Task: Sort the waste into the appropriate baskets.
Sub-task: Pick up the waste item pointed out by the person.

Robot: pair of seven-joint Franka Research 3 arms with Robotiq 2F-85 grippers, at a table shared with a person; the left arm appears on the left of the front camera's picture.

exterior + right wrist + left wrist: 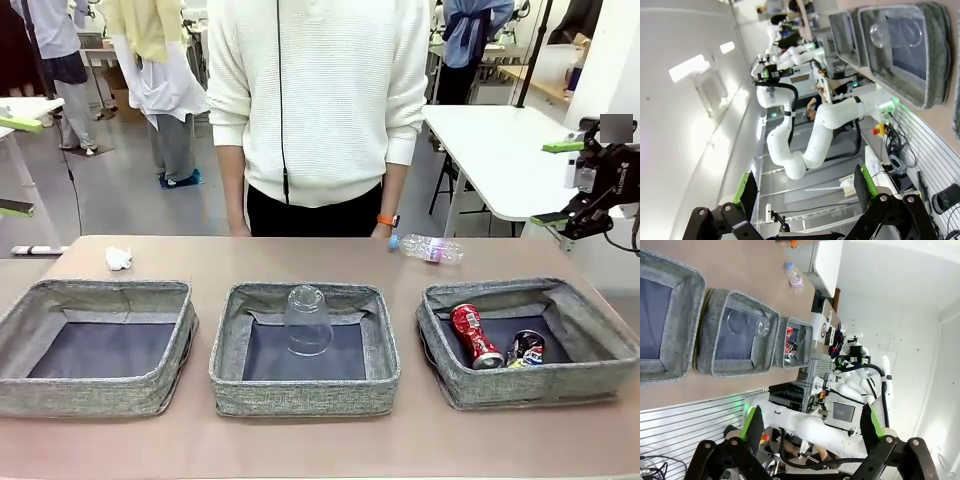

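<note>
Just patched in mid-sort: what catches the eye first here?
The middle basket holds a clear plastic cup, and the right basket holds a red soda can beside a dark crushed can. On the table behind them lie a clear bottle, near the person, and a crumpled white paper wad behind the left basket.

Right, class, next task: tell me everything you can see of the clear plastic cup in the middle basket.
The cup is clear, thin-looking plastic, see-through enough that the basket shows through it. It stands upside down, with its wide mouth down and its narrower, rounded base up. It looks whole, empty and uncrushed. It rests on the dark flat bottom of the middle basket, a grey woven bin, towards the far wall. Whether it touches that wall is unclear. As far as can be seen, it touches only the bottom.
</note>
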